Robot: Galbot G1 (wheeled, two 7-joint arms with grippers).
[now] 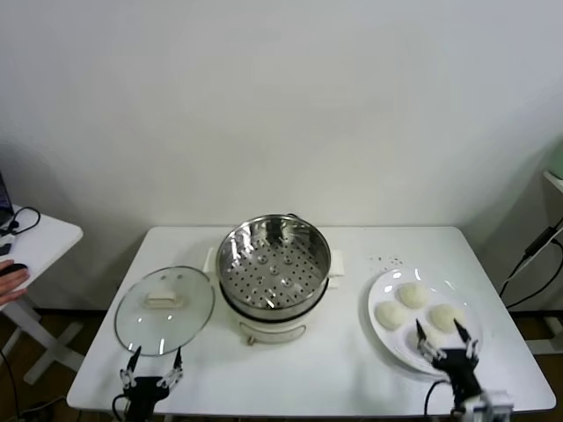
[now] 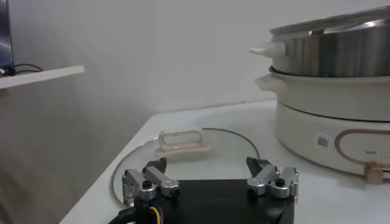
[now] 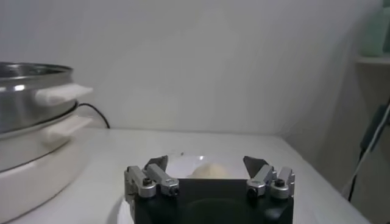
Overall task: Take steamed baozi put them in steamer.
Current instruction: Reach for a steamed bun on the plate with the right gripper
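Four off-white baozi lie on a white plate [image 1: 383, 335] at the table's right: one at the back [image 1: 411, 294], one on the left [image 1: 391, 314], one on the right [image 1: 445, 316], one at the front [image 1: 426, 336] partly behind my right gripper. My right gripper [image 1: 442, 336] is open at the plate's near edge, its fingers astride the front baozi, empty. In the right wrist view a baozi [image 3: 207, 170] shows between its open fingers [image 3: 205, 164]. The steel steamer [image 1: 274, 265] stands at the table's middle, empty. My left gripper [image 1: 156, 359] is open and empty at the front left.
The glass lid [image 1: 164, 309] with a cream handle lies flat left of the steamer, just beyond my left gripper; it also shows in the left wrist view [image 2: 183, 152]. A side table [image 1: 35, 236] with a cable and a person's hand stands at far left.
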